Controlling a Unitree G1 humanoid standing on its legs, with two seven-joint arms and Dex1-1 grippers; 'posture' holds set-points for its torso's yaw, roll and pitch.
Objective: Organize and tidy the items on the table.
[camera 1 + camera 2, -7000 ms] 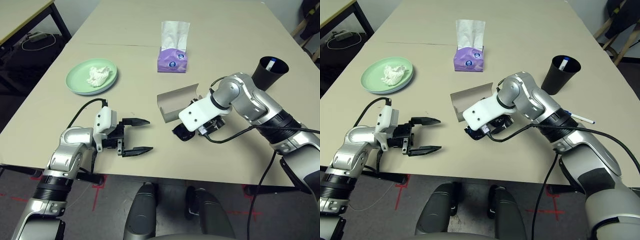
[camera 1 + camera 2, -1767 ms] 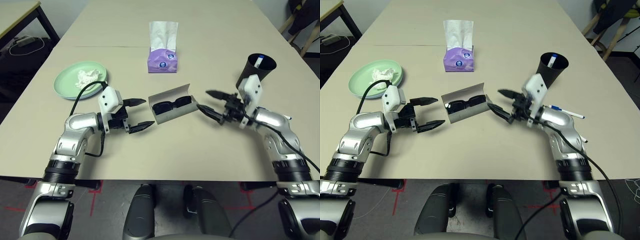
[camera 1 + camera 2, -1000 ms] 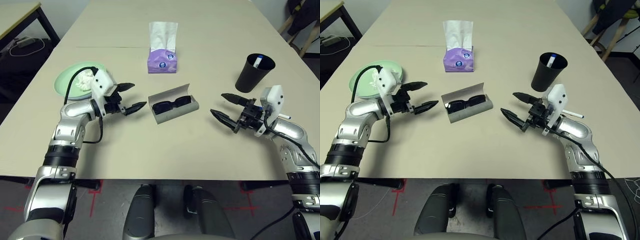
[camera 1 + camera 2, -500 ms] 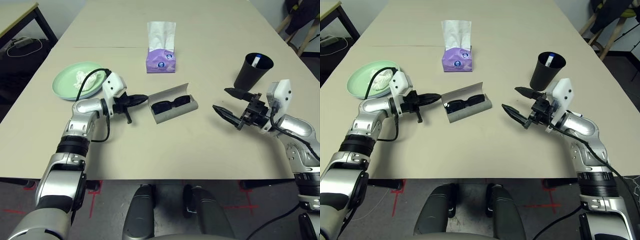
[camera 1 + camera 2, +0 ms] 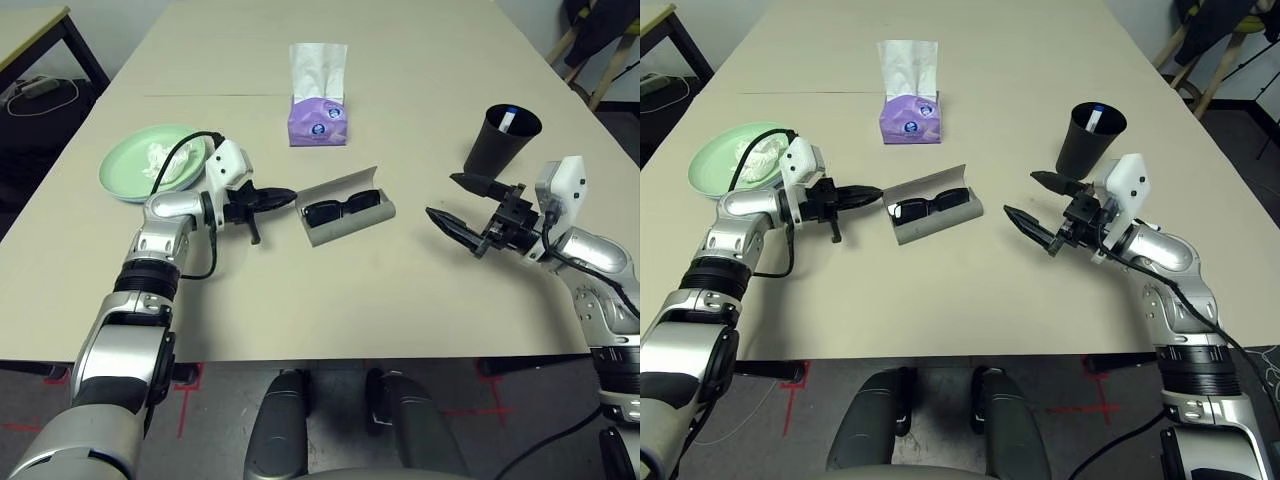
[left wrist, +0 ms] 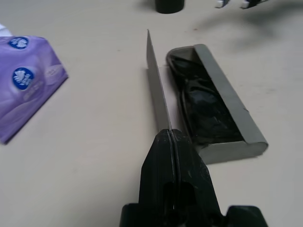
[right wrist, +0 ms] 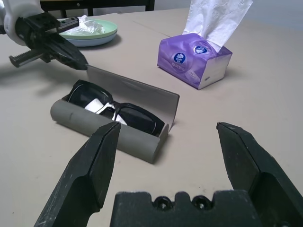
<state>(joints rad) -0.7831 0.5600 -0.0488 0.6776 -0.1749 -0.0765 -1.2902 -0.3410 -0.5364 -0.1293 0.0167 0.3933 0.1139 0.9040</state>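
The grey glasses case [image 5: 352, 214] lies open mid-table with the black sunglasses [image 5: 340, 210] inside it and its lid [image 6: 156, 80] standing up. My left gripper [image 5: 288, 194] is shut, and its tips touch the lid's left end [image 7: 90, 68]. To the right of the case, my right gripper [image 5: 440, 196] hangs open and holds nothing. The black cup [image 5: 499, 141], behind it, has a pen [image 5: 507, 119] in it. At the left, the stacked green and blue plates [image 5: 125, 175] carry the crumpled white tissue [image 5: 158, 154].
The purple tissue box [image 5: 317, 115] stands behind the case. A smaller beige table [image 5: 30, 20] with black legs sits off the far left corner, with cables on the floor below it. Bare tabletop [image 5: 330, 290] lies in front of the case.
My left gripper has shut and moved from near the table's front edge to the lid's left end. The right gripper drew back from the case and stays open.
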